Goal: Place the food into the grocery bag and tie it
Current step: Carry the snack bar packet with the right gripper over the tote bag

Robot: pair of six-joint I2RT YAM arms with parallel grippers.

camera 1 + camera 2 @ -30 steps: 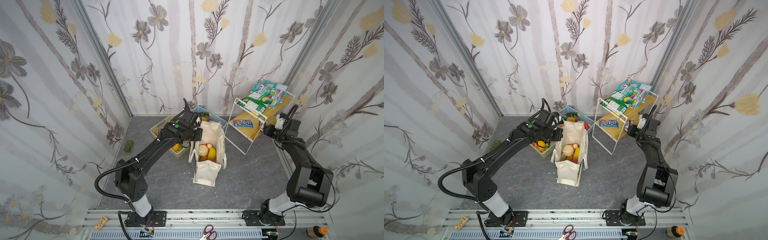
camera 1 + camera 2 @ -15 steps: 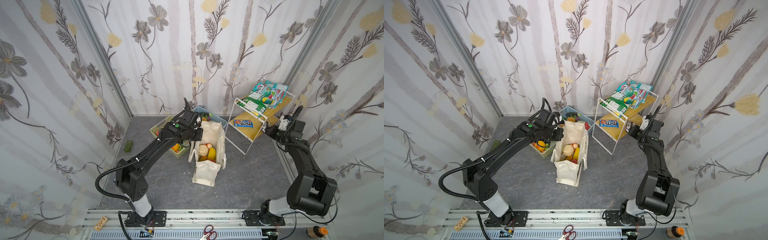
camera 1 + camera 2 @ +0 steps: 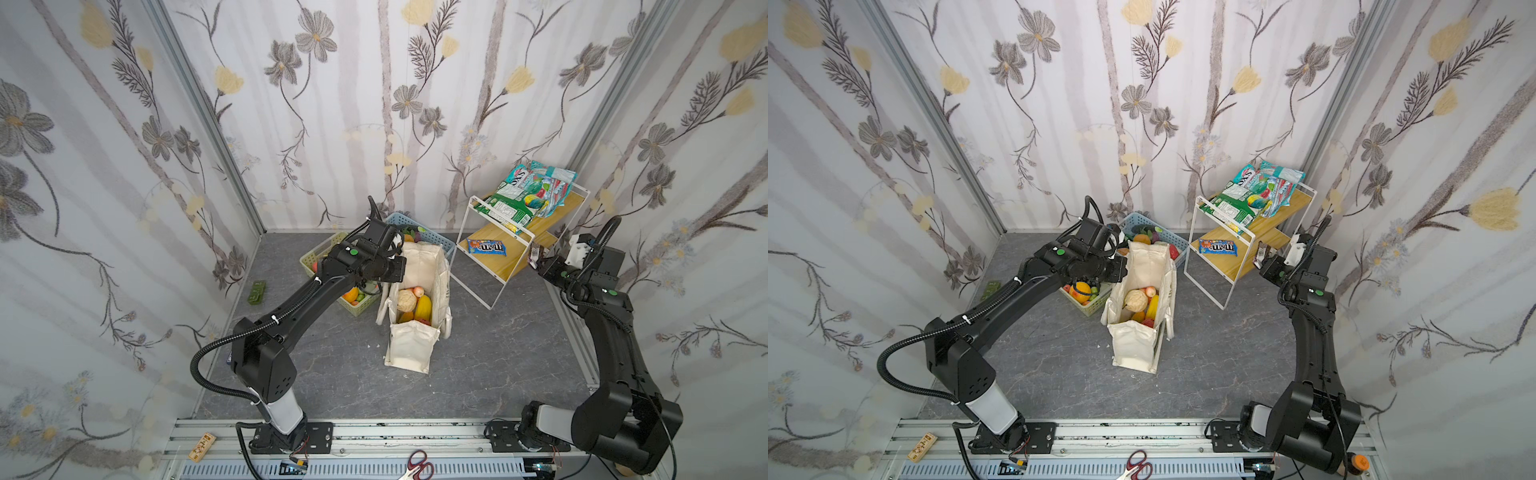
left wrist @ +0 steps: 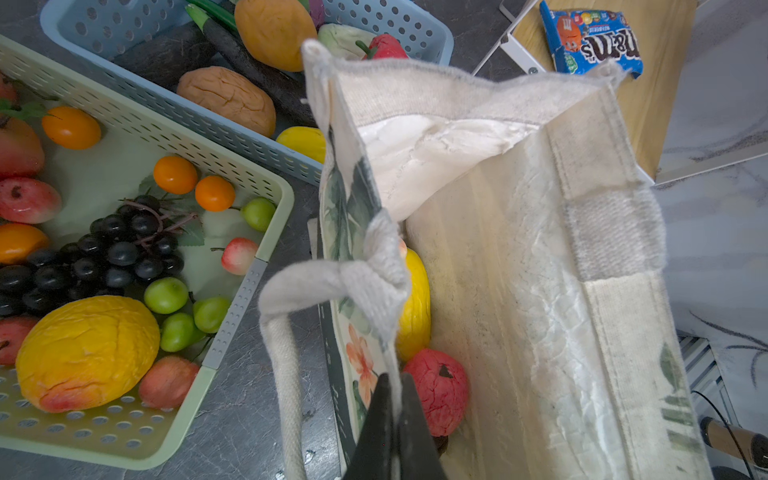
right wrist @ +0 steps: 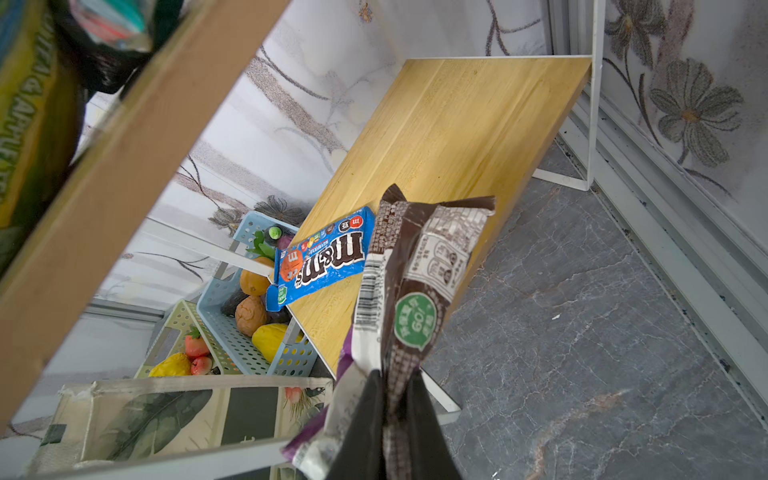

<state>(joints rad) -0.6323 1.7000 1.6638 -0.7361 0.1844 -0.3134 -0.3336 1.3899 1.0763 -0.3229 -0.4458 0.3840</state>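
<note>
Where both top views look down on the grey floor [image 3: 498,353], the grocery bag [image 3: 409,345] stands open at centre, holding a beige cauliflower [image 3: 406,300] and a yellow mango [image 3: 423,306]. From the bag, a green basket [image 3: 314,254] lies at 10 o'clock, a blue basket [image 3: 437,237] at 12 and a white-framed rack [image 3: 517,259] at 2. The left arm [image 3: 307,299] reaches the bag's 9 o'clock wall (its fingers hidden beneath the wrist). The right gripper [image 3: 537,262], just beside the rack's lower shelf, carries a dark snack bar [image 3: 533,254]. Left wrist view: the left gripper [image 4: 395,380] is pinched tight on the rim of the printed wall, near a rope handle [image 4: 286,316]; the mango and a red fruit [image 4: 440,390] rest inside. Right wrist view: black fingers [image 5: 426,428] are clamped on one end of the brown wrapper, and an M&M's packet [image 5: 320,257] lies on the wooden shelf.
</note>
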